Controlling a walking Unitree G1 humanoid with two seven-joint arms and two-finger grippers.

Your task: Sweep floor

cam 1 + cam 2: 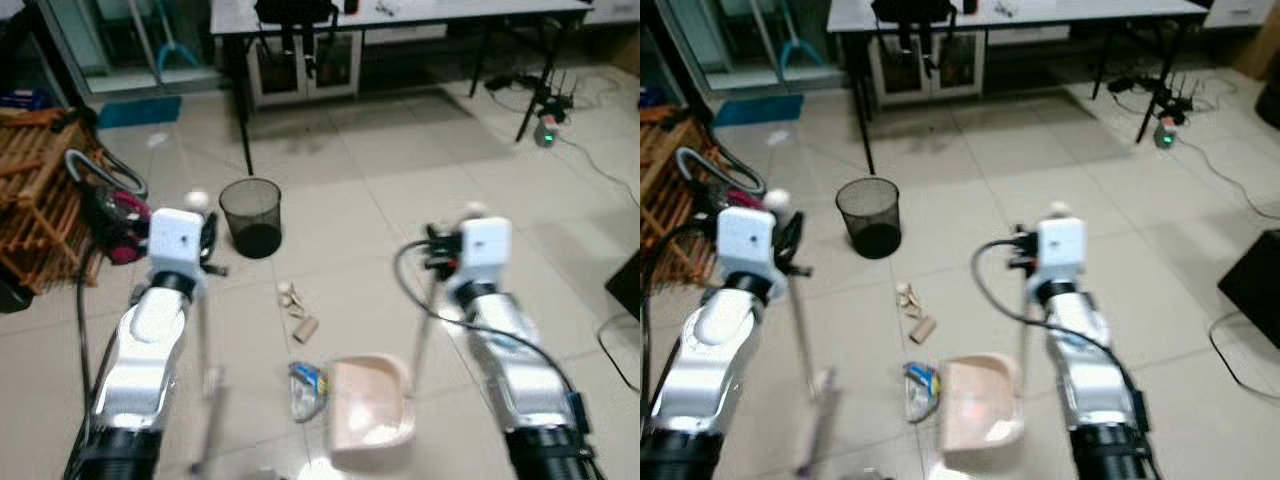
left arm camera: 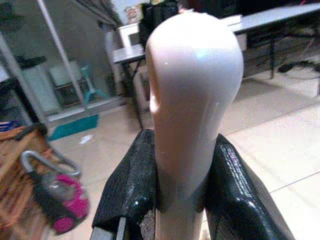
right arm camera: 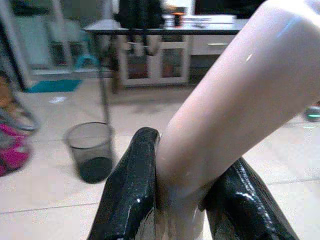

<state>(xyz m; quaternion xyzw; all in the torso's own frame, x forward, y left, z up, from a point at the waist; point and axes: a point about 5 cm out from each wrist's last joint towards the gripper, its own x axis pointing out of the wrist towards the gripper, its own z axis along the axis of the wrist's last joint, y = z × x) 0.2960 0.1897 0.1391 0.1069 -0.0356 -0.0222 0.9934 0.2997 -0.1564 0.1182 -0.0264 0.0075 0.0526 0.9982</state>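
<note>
Left pincer (image 2: 175,185) clamped on the rounded pale top of the broom handle (image 2: 192,90), black fingers (image 2: 131,185) pressed against both sides of it. Right pincer (image 3: 182,192) likewise shut around the pale dustpan handle (image 3: 235,100), which rises slanted between its two fingers (image 3: 131,185).

Seen from the head: left arm raised on the left, broom shaft (image 1: 205,380) dropping from it toward the floor, blurred, its lower end hard to make out. Right arm on the right, thin dustpan pole (image 1: 420,340) running down to the pink dustpan (image 1: 372,412), which sits on the tiled floor (image 1: 400,200) between the two arms, close to the bottom of the view.

Litter on the tiles just left of the dustpan — a crumpled blue-and-clear wrapper (image 1: 307,388) touching or almost touching its rim. A little farther out, a cardboard tube (image 1: 305,328) and some pale scraps (image 1: 290,296), lying between the dustpan and a black mesh wastebasket (image 1: 250,216).

Beyond the wastebasket, a dark-legged desk (image 1: 400,18) with a black bag (image 1: 297,12) on it. Pink vacuum cleaner (image 1: 118,222) and a wooden rack (image 1: 35,190) off to the left; cables and a power strip with a green light (image 1: 547,132) at far right.
</note>
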